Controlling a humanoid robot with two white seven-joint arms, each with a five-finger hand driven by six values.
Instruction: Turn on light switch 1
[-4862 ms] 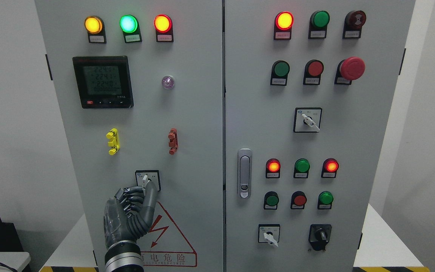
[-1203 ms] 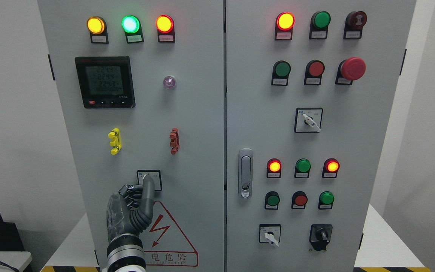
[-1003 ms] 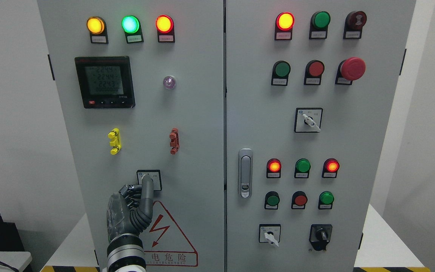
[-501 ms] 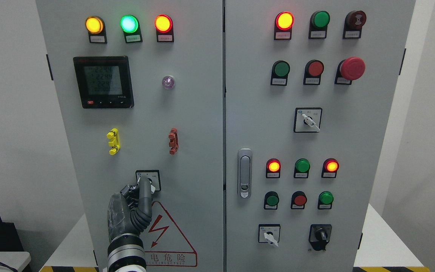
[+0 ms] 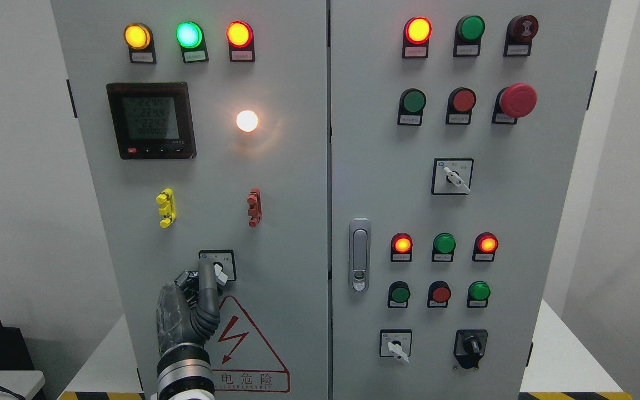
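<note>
Low on the left cabinet door (image 5: 286,183) sits light switch 1 (image 5: 219,266), a small rotary selector in a black-framed square plate. Its white knob points down and to the right. My left hand (image 5: 195,291) comes up from the bottom edge just left of it. The index finger (image 5: 206,272) stands straight and rests against the knob's left side, while the other fingers are curled and hold nothing. Above, the round lamp (image 5: 246,120) glows bright white. My right hand is out of view.
The left door also carries three lit pilot lamps (image 5: 188,34), a digital meter (image 5: 151,120), a yellow clip (image 5: 165,208), a red clip (image 5: 253,207) and a warning triangle (image 5: 248,344). The right door holds buttons, selector switches, a red emergency stop (image 5: 518,100) and a latch handle (image 5: 359,254).
The index finger has shifted left across the switch, the knob has turned from upright to down-right, and the round lamp has gone from dim purple to bright white.
</note>
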